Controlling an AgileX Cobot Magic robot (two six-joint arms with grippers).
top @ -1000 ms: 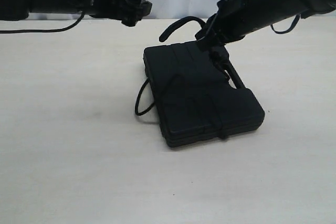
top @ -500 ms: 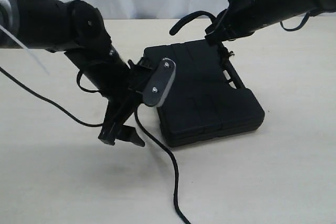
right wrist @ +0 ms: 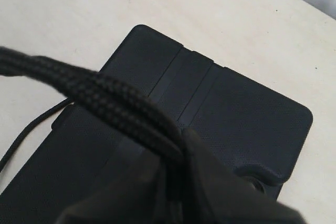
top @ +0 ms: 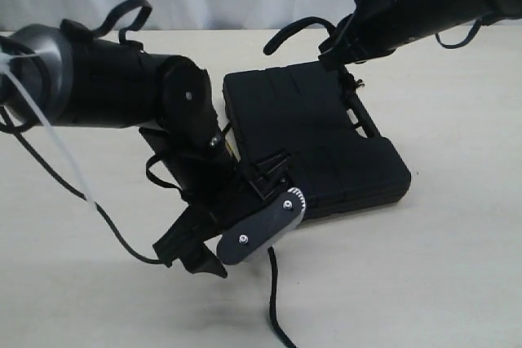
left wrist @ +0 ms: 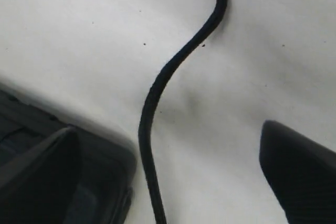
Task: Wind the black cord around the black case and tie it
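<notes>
Your left gripper (top: 194, 258) is now hanging lower and nearer the front of the table (top: 449, 266) than half a second ago, while the black case (top: 318, 136) is lying where it was. In the exterior view, that gripper is hovering just off the case's near left corner, and a loose stretch of the black cord (top: 273, 299) is trailing over the table below it. Your right gripper (top: 338, 50) is poised over the far edge of the case, with a loop of cord arching up beside it. In the left wrist view, the left gripper (left wrist: 168, 145) is standing with its jaws spread wide; the cord (left wrist: 157, 82) is running across the bare table (left wrist: 79, 35) between them, touching neither finger. In the right wrist view, your right gripper (right wrist: 181, 153) is pinching the braided cord (right wrist: 105, 100) with its jaws pressed together, above the ribbed top of the case (right wrist: 236, 108).
</notes>
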